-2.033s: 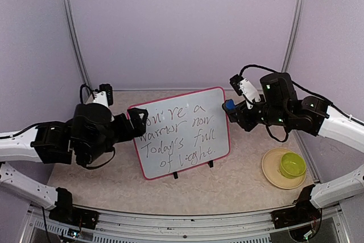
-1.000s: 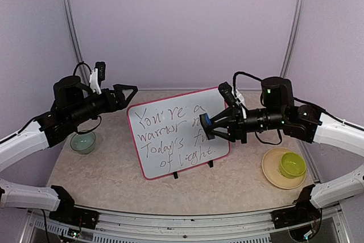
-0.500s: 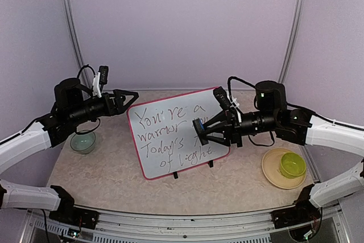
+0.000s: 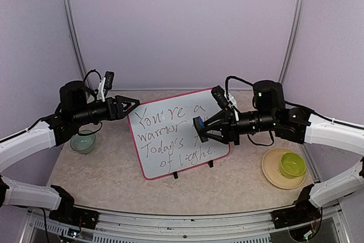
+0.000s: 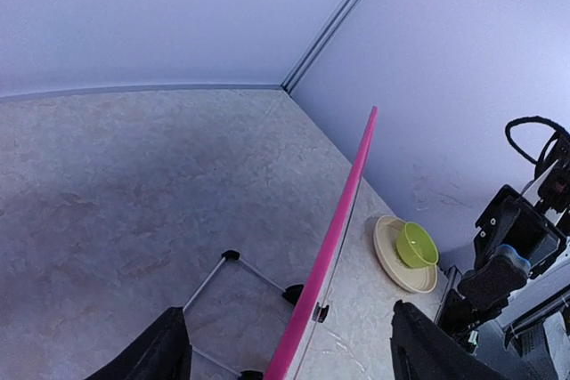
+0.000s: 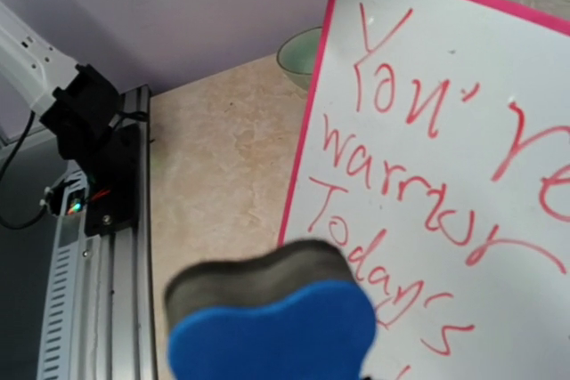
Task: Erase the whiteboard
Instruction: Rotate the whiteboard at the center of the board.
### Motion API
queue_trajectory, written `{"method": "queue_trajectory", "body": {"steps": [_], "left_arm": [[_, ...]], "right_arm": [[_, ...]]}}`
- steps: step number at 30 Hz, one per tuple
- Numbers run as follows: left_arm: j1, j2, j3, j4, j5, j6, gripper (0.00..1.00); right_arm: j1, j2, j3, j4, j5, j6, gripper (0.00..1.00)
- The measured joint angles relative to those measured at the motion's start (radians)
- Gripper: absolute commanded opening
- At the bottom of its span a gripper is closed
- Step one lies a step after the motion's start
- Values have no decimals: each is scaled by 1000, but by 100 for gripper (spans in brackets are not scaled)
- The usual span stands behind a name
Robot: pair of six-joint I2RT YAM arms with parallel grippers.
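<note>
as the whiteboard (image 4: 170,140) looks light and tippy, left hand (image 4: 132,108), apart, should pinch its rim; right hand (image 4: 199,131) clamps eraser (image 6: 272,331).

You have: whiteboard (image 4: 164,164), white, pink-red rim, red handwriting (image 6: 419,175); eraser (image 6: 272,328) between your right fingers (image 4: 218,118), blue with grey felt; bowl (image 4: 292,165), lime green, on cream plate (image 4: 271,173); surface (image 4: 102,174), beige, marbled.

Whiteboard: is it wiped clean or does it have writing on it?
Written on: four lines of handwriting show across the whiteboard.
</note>
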Motion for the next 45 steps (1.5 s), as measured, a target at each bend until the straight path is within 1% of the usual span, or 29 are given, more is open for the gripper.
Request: {"method": "queue_trajectory", "body": {"steps": [3, 6, 11, 14, 16, 19, 20, 21, 23, 26, 30, 32, 36, 40, 43, 44, 45], "left_arm": [[0, 7, -13, 0, 11, 3, 66], [0, 24, -13, 0, 26, 8, 55], [0, 30, -14, 8, 36, 13, 45], [0, 29, -21, 29, 44, 10, 34], [0, 27, -33, 44, 48, 5, 24], [-1, 25, -59, 76, 51, -3, 15], [-3, 24, -68, 89, 51, -7, 9], [-8, 21, -80, 104, 49, -3, 6], [-39, 10, -105, 132, 40, 0, 2], [-106, -18, -135, 152, -28, -31, 0], [-207, -71, -187, 181, -159, -51, 1], [-271, -97, -213, 197, -263, -68, 4], [-407, -139, -261, 230, -470, -119, 4], [-548, -125, -264, 247, -680, -161, 4], [-619, -77, -232, 249, -803, -186, 8], [-635, -63, -219, 248, -830, -193, 11], [-658, -42, -204, 248, -866, -204, 15]], "right_arm": [[0, -1, 0, -2, 13, 0, 35], [0, -4, 0, -13, 27, -1, 35], [2, -9, 0, -27, 47, -2, 35], [4, -9, 0, -38, 57, -2, 35], [8, -9, 2, -48, 64, -3, 35], [11, -9, 14, -59, 83, -5, 35], [14, -9, 20, -62, 93, -5, 35], [17, -7, 29, -68, 104, -5, 34], [25, -3, 47, -77, 132, -5, 34], [38, 12, 84, -96, 186, -5, 34], [56, 34, 121, -120, 253, -9, 34], [72, 46, 132, -131, 290, -15, 34], [122, 80, 155, -159, 369, -36, 34], [203, 134, 194, -203, 484, -64, 34], [245, 166, 227, -238, 563, -81, 34], [256, 171, 235, -246, 585, -84, 34], [264, 173, 242, -254, 601, -86, 34]]}}
